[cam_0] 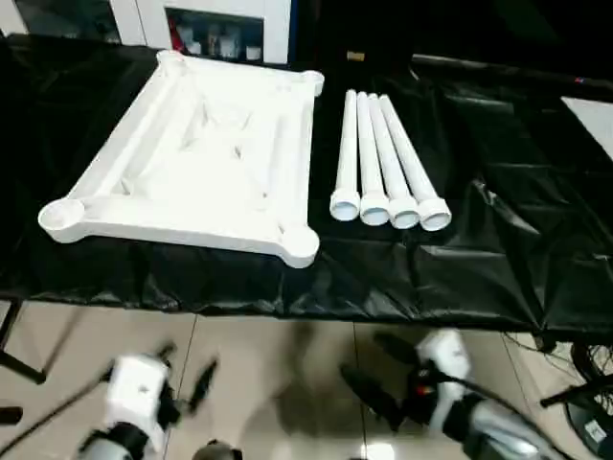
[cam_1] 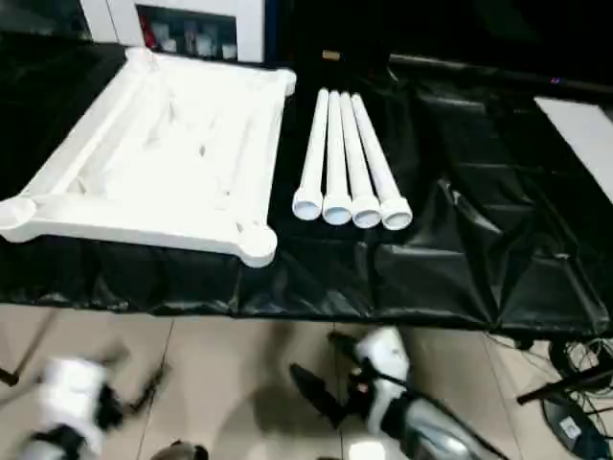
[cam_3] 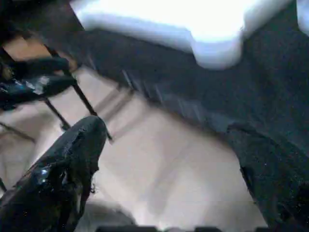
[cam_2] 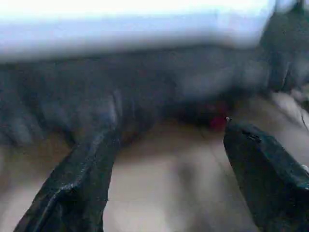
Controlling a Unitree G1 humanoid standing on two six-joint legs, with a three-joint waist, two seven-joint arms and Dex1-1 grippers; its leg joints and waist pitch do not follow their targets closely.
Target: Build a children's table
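On the black-draped bench (cam_0: 460,259), tabletop (cam_0: 201,163) lies beside four legs (cam_0: 383,163); left hand (cam_2: 166,169) and right hand (cam_3: 169,169) released, empty.

1. Head stereo pair: both eye views look forward and steeply down from above, taking in the black-draped work surface (cam_0: 479,240) across the upper frame and bare floor (cam_0: 278,364) along the bottom.
2. The right eye view sits slightly to one side, so the table top (cam_1: 144,163) and legs (cam_1: 347,163) land further left in frame.
3. Left wrist view: low and close, looking between the left gripper (cam_2: 166,179) fingers toward the drape's hanging front, a white edge across the top.
4. Right wrist view: equally low, angled up past the right gripper (cam_3: 169,164) at a white corner socket (cam_3: 217,50) in the upper right, shared with the head views.
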